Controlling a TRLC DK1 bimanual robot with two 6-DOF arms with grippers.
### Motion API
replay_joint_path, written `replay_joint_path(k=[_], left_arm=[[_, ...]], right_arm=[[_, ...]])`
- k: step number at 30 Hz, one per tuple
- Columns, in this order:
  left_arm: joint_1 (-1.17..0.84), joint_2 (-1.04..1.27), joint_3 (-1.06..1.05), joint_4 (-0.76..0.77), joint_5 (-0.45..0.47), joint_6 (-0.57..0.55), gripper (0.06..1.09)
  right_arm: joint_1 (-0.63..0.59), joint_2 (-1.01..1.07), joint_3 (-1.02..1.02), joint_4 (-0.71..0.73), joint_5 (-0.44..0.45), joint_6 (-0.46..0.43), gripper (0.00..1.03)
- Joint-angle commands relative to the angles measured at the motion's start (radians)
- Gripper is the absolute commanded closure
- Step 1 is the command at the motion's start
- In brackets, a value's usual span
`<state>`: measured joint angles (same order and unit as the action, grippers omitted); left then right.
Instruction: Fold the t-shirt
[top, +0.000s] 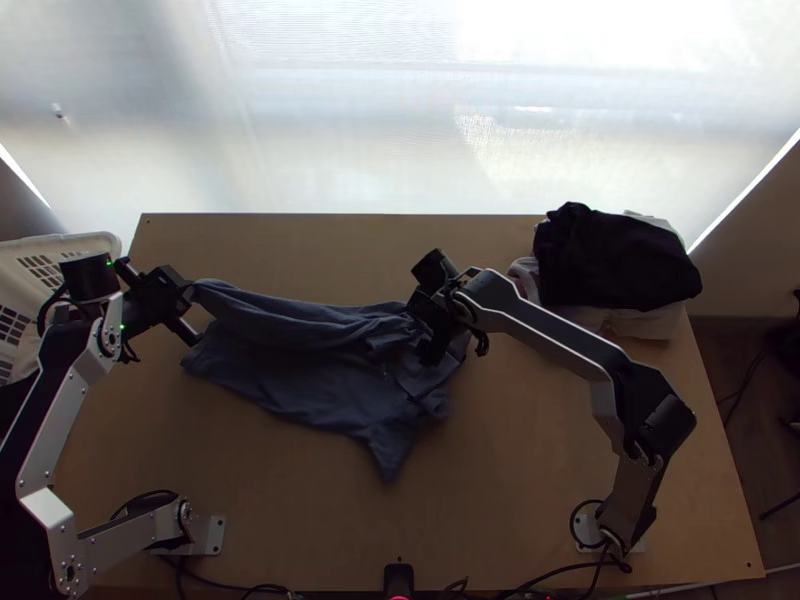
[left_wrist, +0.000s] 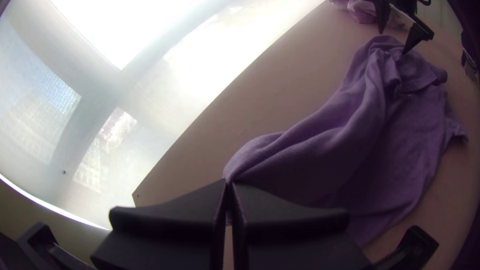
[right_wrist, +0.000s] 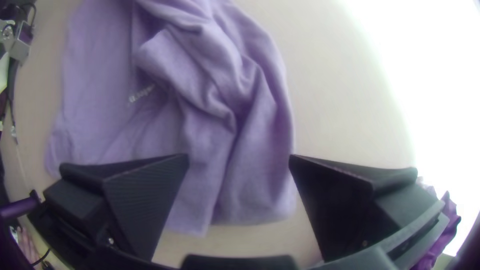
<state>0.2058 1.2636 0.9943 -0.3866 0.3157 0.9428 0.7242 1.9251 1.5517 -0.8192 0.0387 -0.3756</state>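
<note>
Pinched together on the t-shirt's (top: 290, 375) far left corner, the left gripper (top: 190, 292) holds a gathered bit of cloth. From there the shirt stretches across the middle-left of the table (top: 560, 500), its far side doubled over in loose, lengthwise folds, its near side flatter, with a point of cloth toward the near edge. Over the rumpled right end sits the right gripper (top: 430, 325), its fingers (right_wrist: 145, 200) wide apart. Farther out, black cloth (top: 615, 260) lies heaped on pale cloth (top: 640, 322) at the far right corner; a white basket (top: 70, 243) stands beside the left edge.
</note>
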Motion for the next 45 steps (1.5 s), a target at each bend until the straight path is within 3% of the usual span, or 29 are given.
replay_joint_path(k=[1,15,21,25,26,35,45], left_arm=[[0.009,-0.001,0.017,-0.006,0.005,0.01,1.05],[0.033,0.003,0.027,-0.008,0.011,0.036,1.05],[0.035,-0.009,0.03,-0.028,0.011,0.036,1.05],[0.046,-0.013,0.035,-0.032,0.011,0.037,1.05],[0.049,-0.015,0.04,-0.04,0.011,0.037,1.05],[0.129,-0.056,0.167,-0.184,0.039,0.01,1.05],[0.241,-0.11,0.464,-0.482,0.108,-0.049,1.05]], right_arm=[[-0.011,0.017,-0.015,0.052,0.05,-0.049,0.1],[-0.034,0.003,-0.124,0.094,0.059,-0.06,0.11],[-0.005,0.018,-0.147,0.127,0.056,-0.049,0.55],[0.006,0.006,-0.177,0.17,0.058,-0.059,0.94],[0.006,-0.005,-0.174,0.169,0.058,-0.062,0.98],[-0.006,-0.252,-0.005,0.011,0.053,-0.082,0.99],[-0.039,-0.452,0.027,-0.242,-0.063,-0.068,0.99]])
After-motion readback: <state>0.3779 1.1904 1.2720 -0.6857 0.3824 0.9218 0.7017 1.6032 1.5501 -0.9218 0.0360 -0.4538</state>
